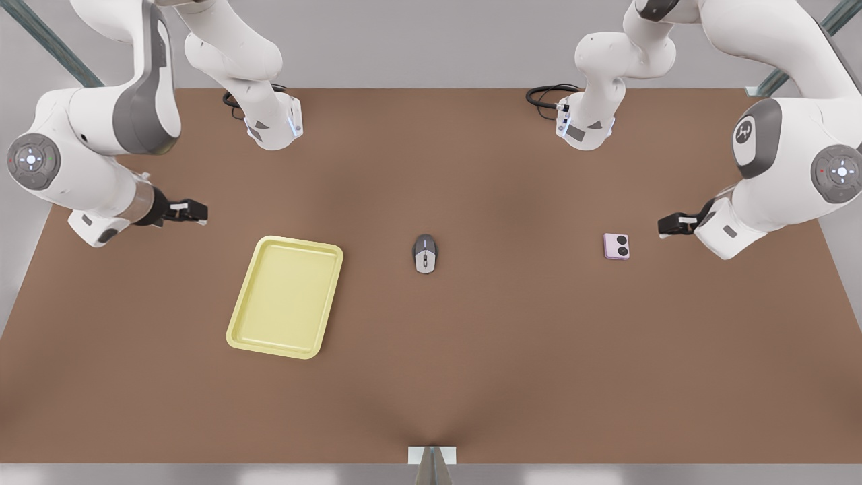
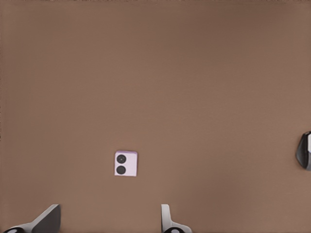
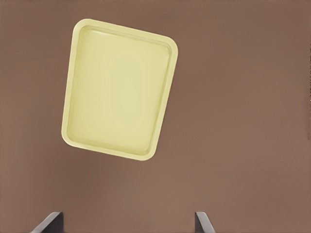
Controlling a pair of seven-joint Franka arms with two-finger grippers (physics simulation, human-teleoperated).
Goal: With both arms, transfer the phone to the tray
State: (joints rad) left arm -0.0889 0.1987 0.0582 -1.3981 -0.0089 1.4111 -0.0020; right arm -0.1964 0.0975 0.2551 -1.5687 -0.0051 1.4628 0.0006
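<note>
Hovering at the front view's left, the right gripper waited beside the empty tray, fingers apart. A mouse lay mid-table. Farther right the phone lay flat on the table, near the left gripper, whose fingers stood apart. Being so flat, it could slip from a shallow pinch, or a handover might drop it.

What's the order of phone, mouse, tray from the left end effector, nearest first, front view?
From the left end effector, at the front view's right edge:
1. phone, just beside it
2. mouse, table centre
3. tray, front view's left, near the right end effector
</note>
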